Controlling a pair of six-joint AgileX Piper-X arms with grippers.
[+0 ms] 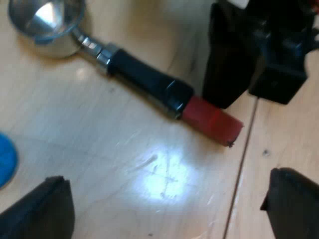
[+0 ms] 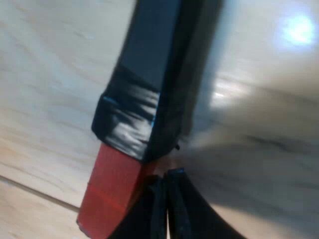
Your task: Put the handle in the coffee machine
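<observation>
Grasp stage: holder (image 1: pixel 149 82) is seen lying on table (image 1: pixel 124 149), not yet lifted.
Left gripper (image 1: pixel 167 181) is spread wide nearby; right gripper (image 2: pixel 167 179) is pinched together beside red end (image 2: pixel 109 189) and must be opened around handle (image 2: pixel 149 59).

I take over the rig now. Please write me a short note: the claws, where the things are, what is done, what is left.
Left claw: open, hovering over the light wooden table, holding nothing.
Right claw: shut, tips beside the handle's red end, not around it.
Metal holder with a dark handle ending in red: lying loose on the table. A blue rounded thing lies nearby.
Done: nothing; the holder is not gripped.
Left: the whole job, starting with a grasp of the handle.
</observation>
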